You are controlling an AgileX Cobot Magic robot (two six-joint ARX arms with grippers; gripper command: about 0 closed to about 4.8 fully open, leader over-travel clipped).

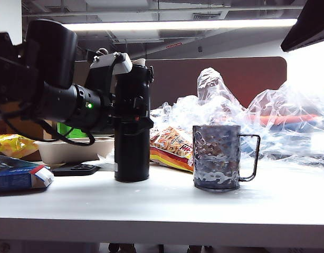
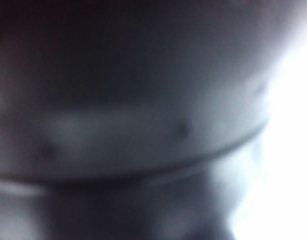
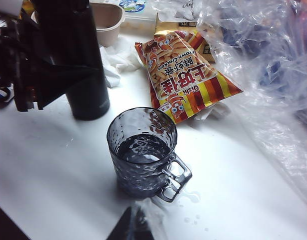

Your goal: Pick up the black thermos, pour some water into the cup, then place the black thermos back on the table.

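The thermos (image 1: pixel 132 126) stands upright on the table (image 1: pixel 167 205), left of centre, with the left gripper (image 1: pixel 131 120) level around its upper half; one finger (image 3: pixel 61 77) shows as a dark wedge lying across the body in the right wrist view, jaws wide and against the sides, so it's clamped on the thermos (the left wrist view is just a dark blur of the flask right up against the lens, no help there); the lid looks down. The cup (image 1: pixel 217 157) sits to the right of the thermos, apart from it, handle pointing right, and from above you can see dark water in the bottom of it (image 3: pixel 142 150); a few drops lie on the table near its handle. The right gripper (image 3: pixel 135 224) hangs above the near side of the cup, only a dark tip showing at the edge of its own view, jaws together, holding nothing. Behind, a snack bag (image 1: pixel 172 148) lies between thermos and cup; crumpled clear plastic (image 1: pixel 267 121) piles up far right; a beige tray (image 1: pixel 72 150) sits far left behind the arm.
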